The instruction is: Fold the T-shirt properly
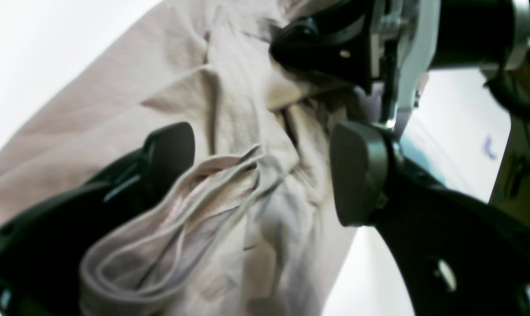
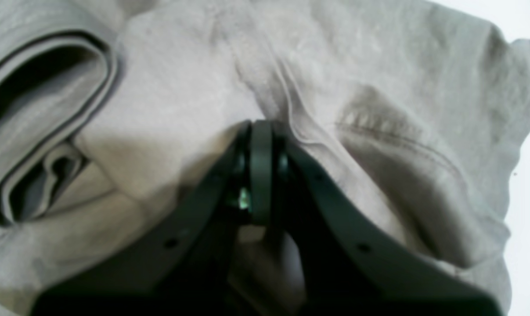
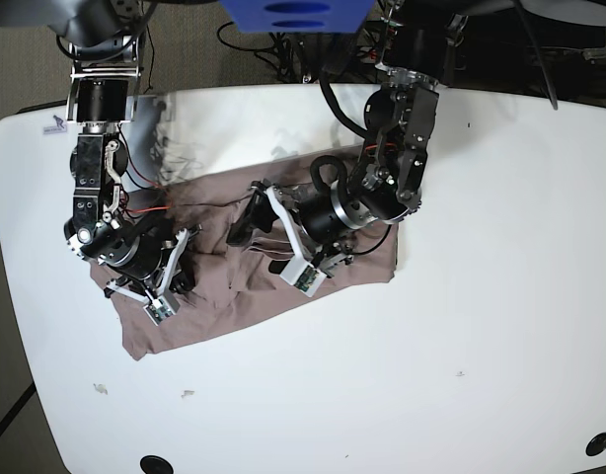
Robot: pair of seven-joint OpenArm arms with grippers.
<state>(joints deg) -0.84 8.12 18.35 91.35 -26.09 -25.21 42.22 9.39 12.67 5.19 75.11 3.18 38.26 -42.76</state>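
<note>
Mauve-brown wrinkled knit T-shirt (image 3: 234, 296) lies on the white table (image 3: 481, 296); left gripper (image 1: 260, 175) spread wide over its folds, right gripper (image 2: 260, 131) clenched against the cloth.

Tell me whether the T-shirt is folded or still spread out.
Not neatly folded. The T-shirt lies mostly spread on the table, rumpled, with loose bunched layers near the collar.

The left tool (image 1: 260, 175) gapes wide over the bunched, wrinkled T-shirt (image 1: 229, 131).
</note>
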